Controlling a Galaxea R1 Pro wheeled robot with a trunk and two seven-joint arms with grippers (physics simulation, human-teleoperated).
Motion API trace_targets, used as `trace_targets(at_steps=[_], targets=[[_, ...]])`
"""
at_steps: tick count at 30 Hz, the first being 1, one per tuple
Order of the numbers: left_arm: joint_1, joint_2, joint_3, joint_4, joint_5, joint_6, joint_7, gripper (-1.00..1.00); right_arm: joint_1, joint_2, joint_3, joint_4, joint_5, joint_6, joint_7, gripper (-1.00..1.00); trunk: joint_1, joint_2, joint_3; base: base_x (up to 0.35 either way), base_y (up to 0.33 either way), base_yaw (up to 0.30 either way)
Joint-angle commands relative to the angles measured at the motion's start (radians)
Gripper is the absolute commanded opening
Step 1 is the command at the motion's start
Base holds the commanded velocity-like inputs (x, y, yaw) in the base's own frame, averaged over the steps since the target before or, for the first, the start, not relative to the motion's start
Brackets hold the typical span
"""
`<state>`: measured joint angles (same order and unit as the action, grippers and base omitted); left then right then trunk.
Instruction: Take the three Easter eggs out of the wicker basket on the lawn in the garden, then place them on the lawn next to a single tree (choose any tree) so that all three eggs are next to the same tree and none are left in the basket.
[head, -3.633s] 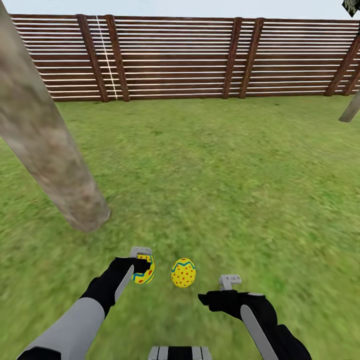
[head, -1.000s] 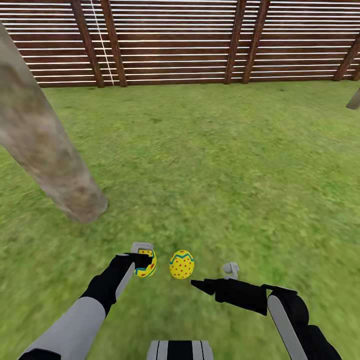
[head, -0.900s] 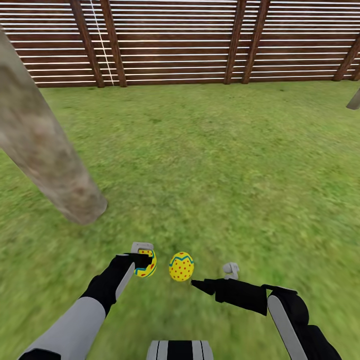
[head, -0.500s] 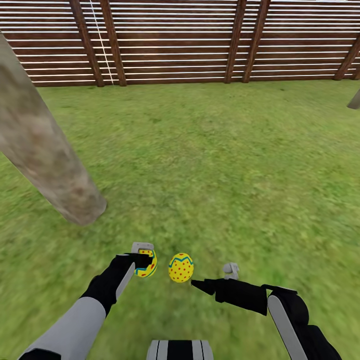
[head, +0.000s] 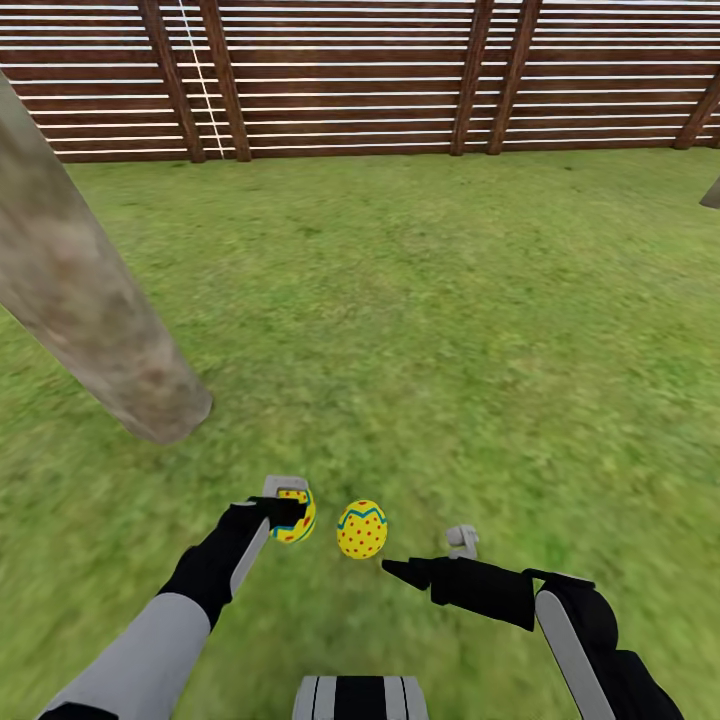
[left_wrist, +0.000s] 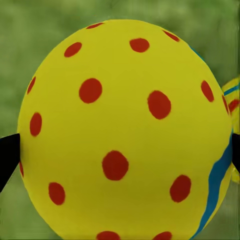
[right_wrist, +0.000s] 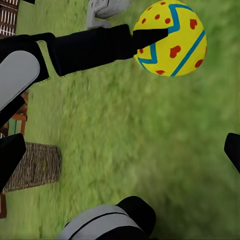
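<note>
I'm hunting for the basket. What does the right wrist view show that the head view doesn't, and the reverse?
Right wrist view: the wicker basket standing on the grass. Head view: the tree trunk and a loose egg lying on the lawn. Shared: the left gripper closed on the held egg above the lawn.

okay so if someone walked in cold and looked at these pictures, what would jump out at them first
The bright yellow egg with red dots, gripped in the left end effector low over the lawn. A second egg lies on the grass just beside it, with the open right end effector close by. Ahead to the left, the thick pale tree trunk leans across the view, with a slatted fence behind.
</note>
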<state>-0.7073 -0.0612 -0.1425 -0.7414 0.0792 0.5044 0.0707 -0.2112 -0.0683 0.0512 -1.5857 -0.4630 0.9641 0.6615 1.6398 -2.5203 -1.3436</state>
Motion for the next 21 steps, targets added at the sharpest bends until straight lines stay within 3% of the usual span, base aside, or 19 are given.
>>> trace_targets(at_steps=[1, 21], targets=[[0.000, 0.001, -0.004, -0.012, 0.008, 0.005, 0.008, -1.00, -0.001, -0.001, 0.000, 0.000, 0.001, 0.004, 0.003, 1.00, 0.000, 0.000, -0.001, 0.000, 0.000, 0.000], [0.002, 0.001, -0.005, -0.033, 0.007, 0.003, 0.008, -1.00, -0.001, 0.001, -0.001, 0.000, 0.006, 0.004, 0.003, 1.00, 0.001, -0.001, -0.008, 0.000, 0.000, 0.000]])
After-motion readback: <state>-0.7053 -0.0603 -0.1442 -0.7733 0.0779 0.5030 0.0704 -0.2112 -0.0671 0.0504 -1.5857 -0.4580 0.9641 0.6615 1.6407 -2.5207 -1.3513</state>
